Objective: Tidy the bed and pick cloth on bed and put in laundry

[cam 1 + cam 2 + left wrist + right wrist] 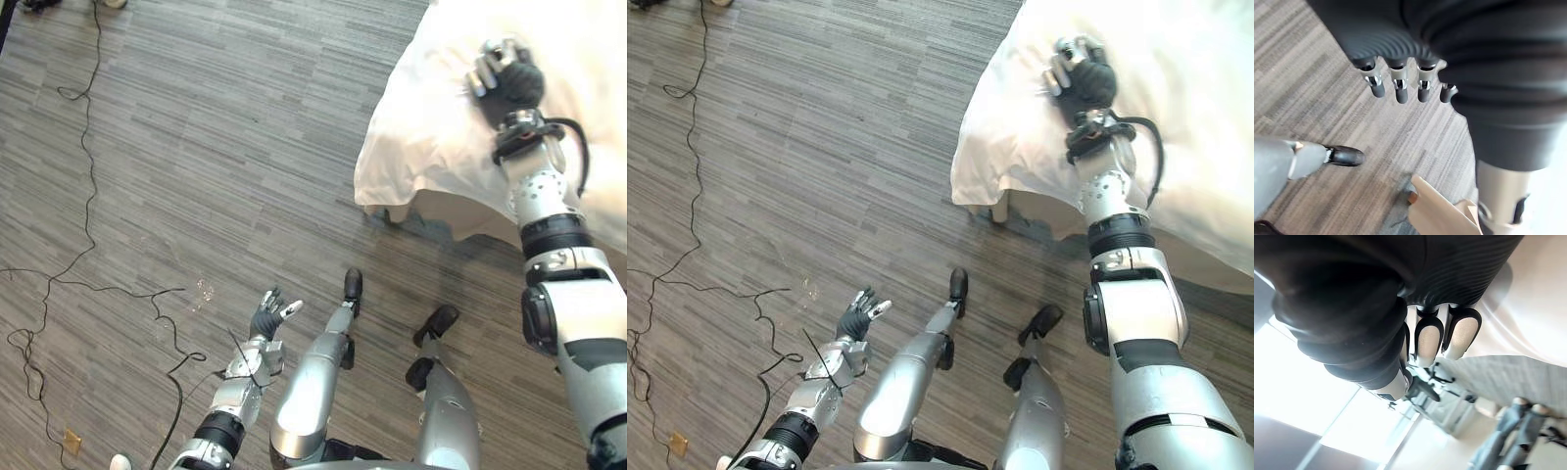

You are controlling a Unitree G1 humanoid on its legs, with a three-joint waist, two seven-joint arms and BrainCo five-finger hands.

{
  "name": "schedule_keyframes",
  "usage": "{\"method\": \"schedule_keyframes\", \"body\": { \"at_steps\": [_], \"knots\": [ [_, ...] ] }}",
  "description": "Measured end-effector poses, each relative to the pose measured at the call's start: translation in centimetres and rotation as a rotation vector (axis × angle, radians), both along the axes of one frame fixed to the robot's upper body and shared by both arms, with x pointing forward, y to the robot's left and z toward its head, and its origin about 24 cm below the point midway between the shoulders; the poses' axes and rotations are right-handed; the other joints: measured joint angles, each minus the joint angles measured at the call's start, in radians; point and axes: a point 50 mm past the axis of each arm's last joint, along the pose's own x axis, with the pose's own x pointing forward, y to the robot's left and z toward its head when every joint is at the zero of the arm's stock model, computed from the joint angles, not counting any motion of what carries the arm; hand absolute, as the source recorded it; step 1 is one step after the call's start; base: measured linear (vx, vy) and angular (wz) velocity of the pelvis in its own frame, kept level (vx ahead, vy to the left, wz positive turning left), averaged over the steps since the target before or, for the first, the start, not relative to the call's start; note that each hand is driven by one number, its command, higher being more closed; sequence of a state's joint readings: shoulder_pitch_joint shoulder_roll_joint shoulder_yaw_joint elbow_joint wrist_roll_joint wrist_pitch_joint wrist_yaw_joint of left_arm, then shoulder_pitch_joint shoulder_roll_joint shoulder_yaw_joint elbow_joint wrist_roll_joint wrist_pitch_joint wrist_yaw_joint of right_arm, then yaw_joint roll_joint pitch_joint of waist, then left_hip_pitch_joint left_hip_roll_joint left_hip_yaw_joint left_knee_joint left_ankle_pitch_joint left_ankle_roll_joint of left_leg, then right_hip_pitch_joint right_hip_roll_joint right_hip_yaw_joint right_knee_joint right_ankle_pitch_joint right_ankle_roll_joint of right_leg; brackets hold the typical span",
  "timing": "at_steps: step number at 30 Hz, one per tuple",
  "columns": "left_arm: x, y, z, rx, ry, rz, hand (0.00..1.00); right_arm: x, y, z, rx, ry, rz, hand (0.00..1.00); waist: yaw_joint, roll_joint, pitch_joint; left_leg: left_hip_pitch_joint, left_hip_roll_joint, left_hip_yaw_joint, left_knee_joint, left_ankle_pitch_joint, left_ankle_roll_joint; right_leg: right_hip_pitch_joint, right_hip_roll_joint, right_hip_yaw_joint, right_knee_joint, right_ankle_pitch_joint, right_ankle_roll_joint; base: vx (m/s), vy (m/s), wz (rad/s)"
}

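The right hand's fingers (1427, 345) are curled in toward the palm, their pale pads bare, with nothing seen pinched between them. The right hand (509, 78) sits clenched, knuckles up, right over the white bedding (421, 137) at the far right of the scene; it hangs above the cloth, though how far above cannot be told. The bedding lies rumpled and drapes over the near left corner down toward the grey plank floor (196, 147). No separate piece of cloth can be made out on it. The left hand's fingers (1400, 88) are released and loosely spread. The left hand (266, 318) hangs empty at the near left, above the floor and well apart from the bedding.
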State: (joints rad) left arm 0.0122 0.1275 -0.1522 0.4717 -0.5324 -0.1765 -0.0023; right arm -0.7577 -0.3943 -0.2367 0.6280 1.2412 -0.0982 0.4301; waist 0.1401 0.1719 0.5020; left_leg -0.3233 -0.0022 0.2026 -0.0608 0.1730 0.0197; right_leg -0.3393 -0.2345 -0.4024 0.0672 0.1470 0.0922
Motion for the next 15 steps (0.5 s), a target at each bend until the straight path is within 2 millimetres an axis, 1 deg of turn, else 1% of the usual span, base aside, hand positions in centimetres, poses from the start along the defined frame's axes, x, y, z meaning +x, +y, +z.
{"method": "schedule_keyframes", "body": {
  "at_steps": [1, 2, 3, 4, 5, 6, 7, 8, 9, 10, 11, 12, 13, 14, 15],
  "knots": [
    [-0.5, 0.5, -0.4, -0.002, 0.019, 0.02, 0.0, -0.8, 0.4, -2.4, 0.021, 0.028, 0.011, 1.0, -0.023, -0.015, -0.003, 0.021, -0.004, 0.021, -0.003, -0.009, 0.004, 0.023, -0.001, 0.02, -0.019, 0.01, 0.005, 0.12, 0.058, -0.65],
    [-1.0, 1.1, -0.7, -0.003, 0.042, 0.052, 0.0, -2.3, 1.1, -6.6, 0.06, 0.107, 0.016, 1.0, -0.048, -0.047, -0.009, 0.05, -0.006, 0.051, -0.003, -0.023, 0.005, 0.042, 0.002, 0.046, -0.042, 0.019, 0.011, 0.11, 0.029, -0.68],
    [-1.2, 1.3, -1.0, -0.001, 0.061, 0.059, 0.0, -4.0, 1.3, -10.5, 0.104, 0.216, 0.001, 1.0, -0.062, -0.076, -0.019, 0.068, -0.004, 0.068, -0.003, -0.034, 0.001, 0.055, 0.005, 0.062, -0.053, 0.02, 0.009, 0.12, -0.002, -0.61],
    [-1.4, 1.5, -1.2, 0.007, 0.079, 0.057, 0.0, -6.2, 1.4, -14.9, 0.151, 0.351, -0.023, 1.0, -0.077, -0.101, -0.023, 0.094, -0.002, 0.08, -0.007, -0.042, -0.003, 0.075, 0.009, 0.076, -0.058, 0.019, 0.01, 0.14, -0.031, -0.54],
    [-1.7, 1.1, -1.8, 0.02, 0.116, 0.043, 0.0, -11.1, 1.1, -20.9, 0.235, 0.547, -0.091, 1.0, -0.098, -0.132, -0.029, 0.137, 0.002, 0.099, -0.009, -0.057, -0.01, 0.107, 0.016, 0.091, -0.063, 0.014, 0.012, 0.17, -0.051, -0.48],
    [-2.1, 0.8, -2.4, 0.029, 0.152, 0.035, 0.0, -13.9, 1.1, -23.5, 0.271, 0.641, -0.124, 1.0, -0.116, -0.151, -0.04, 0.159, 0.003, 0.107, -0.011, -0.065, -0.012, 0.121, 0.02, 0.106, -0.067, 0.014, 0.011, 0.16, -0.053, -0.49],
    [-2.5, 0.8, -3.0, 0.036, 0.182, 0.031, 0.0, -15.6, 1.1, -24.7, 0.289, 0.691, -0.143, 1.0, -0.132, -0.165, -0.048, 0.175, 0.004, 0.118, -0.012, -0.071, -0.013, 0.132, 0.023, 0.114, -0.071, 0.013, 0.012, 0.17, -0.065, -0.59],
    [-3.2, 0.5, -4.0, 0.062, 0.243, 0.013, 0.0, -18.4, 1.0, -26.5, 0.314, 0.762, -0.172, 1.0, -0.158, -0.195, -0.069, 0.213, 0.009, 0.148, -0.016, -0.081, -0.016, 0.152, 0.029, 0.141, -0.075, 0.012, 0.014, 0.15, -0.06, -0.6],
    [-3.6, 0.4, -4.5, 0.08, 0.266, 0.002, 0.0, -19.6, 0.9, -27.1, 0.321, 0.779, -0.186, 1.0, -0.168, -0.208, -0.08, 0.235, 0.011, 0.161, -0.023, -0.085, -0.02, 0.164, 0.035, 0.155, -0.077, 0.01, 0.015, 0.19, -0.102, -0.69],
    [-4.2, 0.5, -5.2, 0.112, 0.307, -0.012, 0.0, -21.8, 0.9, -28.0, 0.336, 0.811, -0.209, 0.0, -0.187, -0.229, -0.111, 0.27, 0.018, 0.18, -0.033, -0.095, -0.029, 0.188, 0.045, 0.169, -0.087, 0.005, 0.013, 0.17, -0.112, -0.62],
    [-4.9, 0.7, -5.9, 0.139, 0.361, -0.001, 0.0, -24.4, 1.1, -28.9, 0.365, 0.839, -0.238, 0.0, -0.19, -0.251, -0.161, 0.299, 0.031, 0.206, -0.04, -0.103, -0.038, 0.209, 0.058, 0.188, -0.097, -0.005, 0.008, 0.16, -0.121, -0.53],
    [-5.2, 0.9, -6.2, 0.144, 0.387, 0.008, 0.0, -25.2, 1.4, -29.3, 0.376, 0.855, -0.248, 0.0, -0.19, -0.257, -0.182, 0.312, 0.037, 0.218, -0.04, -0.107, -0.043, 0.217, 0.061, 0.191, -0.096, -0.015, 0.011, 0.13, -0.107, -0.42],
    [-5.9, 1.2, -6.9, 0.15, 0.44, 0.026, 0.0, -26.4, 2.0, -29.8, 0.39, 0.889, -0.256, 0.0, -0.192, -0.261, -0.217, 0.34, 0.049, 0.241, -0.041, -0.115, -0.052, 0.234, 0.072, 0.184, -0.093, -0.03, -0.001, 0.1, -0.089, -0.29],
    [-6.3, 1.3, -7.2, 0.149, 0.463, 0.041, 0.0, -26.7, 2.4, -30.0, 0.379, 0.91, -0.252, 0.0, -0.191, -0.263, -0.23, 0.359, 0.055, 0.253, -0.04, -0.12, -0.057, 0.24, 0.077, 0.168, -0.085, -0.044, -0.006, 0.1, -0.104, -0.53],
    [-6.7, 1.3, -7.4, 0.149, 0.486, 0.061, 0.0, -26.9, 3.0, -30.3, 0.346, 0.944, -0.227, 0.0, -0.189, -0.265, -0.248, 0.389, 0.069, 0.285, -0.04, -0.131, -0.066, 0.249, 0.074, 0.124, -0.064, -0.069, -0.022, 0.1, -0.093, -1.0]
  ]
}}
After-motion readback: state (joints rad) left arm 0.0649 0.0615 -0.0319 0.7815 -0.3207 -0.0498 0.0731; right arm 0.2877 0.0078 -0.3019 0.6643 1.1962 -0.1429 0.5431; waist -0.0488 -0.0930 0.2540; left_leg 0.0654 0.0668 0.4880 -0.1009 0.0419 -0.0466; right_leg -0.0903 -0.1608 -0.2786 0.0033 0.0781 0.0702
